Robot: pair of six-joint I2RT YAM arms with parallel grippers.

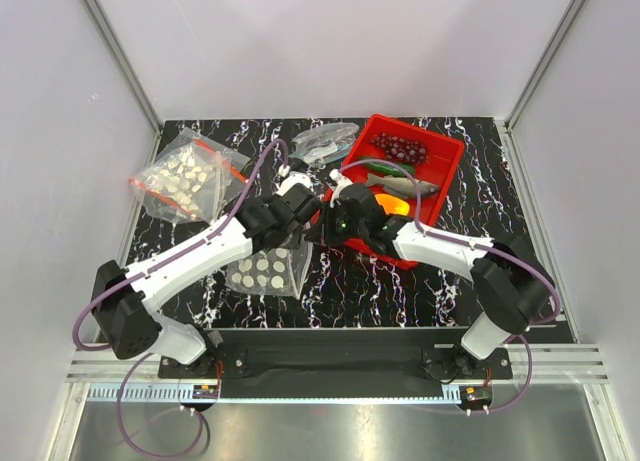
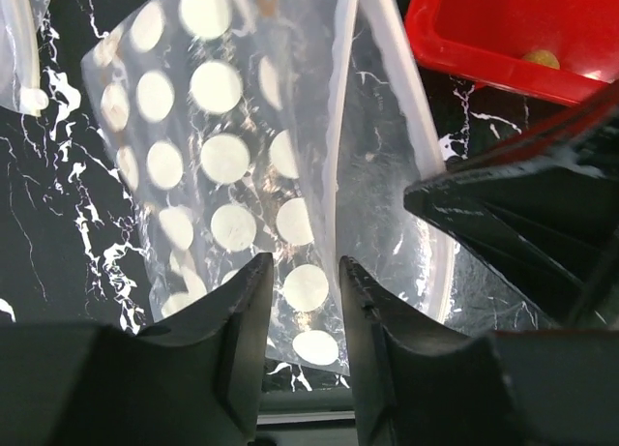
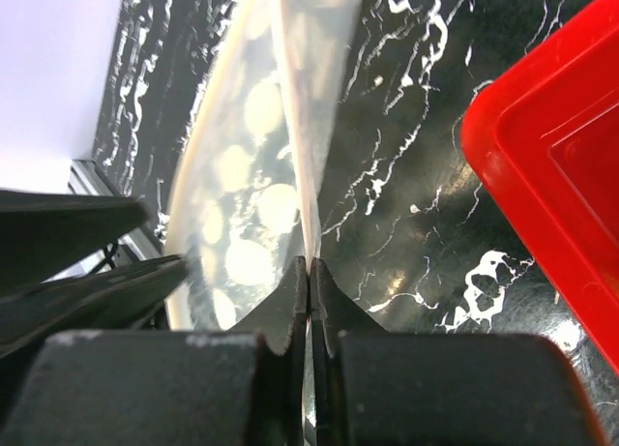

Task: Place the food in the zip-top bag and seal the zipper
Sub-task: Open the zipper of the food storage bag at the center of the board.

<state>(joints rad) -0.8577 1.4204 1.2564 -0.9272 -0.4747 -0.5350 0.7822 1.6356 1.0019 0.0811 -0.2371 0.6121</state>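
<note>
Red tray (image 1: 442, 159) on the black marbled table (image 1: 480, 271) holds the grape bunch (image 1: 398, 146), cucumber (image 1: 390, 168), fish (image 1: 402, 186) and orange-yellow fruit (image 1: 396, 207). The right arm overlaps the tray's near-left corner. A second dotted bag (image 1: 185, 176) lies far left, and a small clear bag (image 1: 325, 141) lies beyond the grippers.

Zip-top bag (image 1: 265, 271): clear, white-dotted, between the arms, left of the tray. Right gripper (image 3: 308, 282) is clenched on its thin raised edge. Left gripper (image 2: 302, 301) is parted, with film visible in the gap. The bag's long axis slopes from the grippers down toward the near-left.
</note>
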